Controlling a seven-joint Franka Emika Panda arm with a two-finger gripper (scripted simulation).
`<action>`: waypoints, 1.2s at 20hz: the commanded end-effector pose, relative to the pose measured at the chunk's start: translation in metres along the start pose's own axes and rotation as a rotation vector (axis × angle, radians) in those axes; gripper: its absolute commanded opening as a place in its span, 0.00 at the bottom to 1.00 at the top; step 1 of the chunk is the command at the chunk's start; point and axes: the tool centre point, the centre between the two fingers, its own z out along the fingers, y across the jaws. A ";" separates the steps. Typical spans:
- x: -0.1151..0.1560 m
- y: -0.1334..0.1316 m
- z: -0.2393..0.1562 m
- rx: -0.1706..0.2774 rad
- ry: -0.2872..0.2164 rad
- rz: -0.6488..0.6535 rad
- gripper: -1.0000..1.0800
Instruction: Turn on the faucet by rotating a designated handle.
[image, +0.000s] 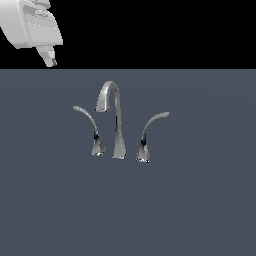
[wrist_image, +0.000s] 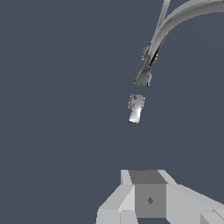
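Note:
The chrome faucet (image: 118, 135) stands on the grey floor in the middle of the exterior view, with a tall gooseneck spout (image: 111, 92). The handle (image: 88, 122) is the thin lever on the exterior view's left, its tip arcing leftward from a small flared base. A mirror-image lever (image: 149, 131) arcs rightward. My gripper (image: 50, 60) hangs high at the far upper left, well apart from the handle and holding nothing. The wrist view shows my fingers (wrist_image: 149, 199), a curved chrome faucet part (wrist_image: 154, 48) and a small chrome piece (wrist_image: 136, 108); I cannot tell which parts these are.
The flat dark grey floor (image: 200, 210) spreads around the faucet. A black background lies behind its far edge. Nothing else stands in view.

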 end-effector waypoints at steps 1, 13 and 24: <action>0.010 -0.008 0.039 -0.039 -0.018 0.067 0.00; 0.056 -0.018 0.137 -0.142 -0.065 0.274 0.00; 0.053 -0.009 0.142 -0.149 -0.067 0.288 0.00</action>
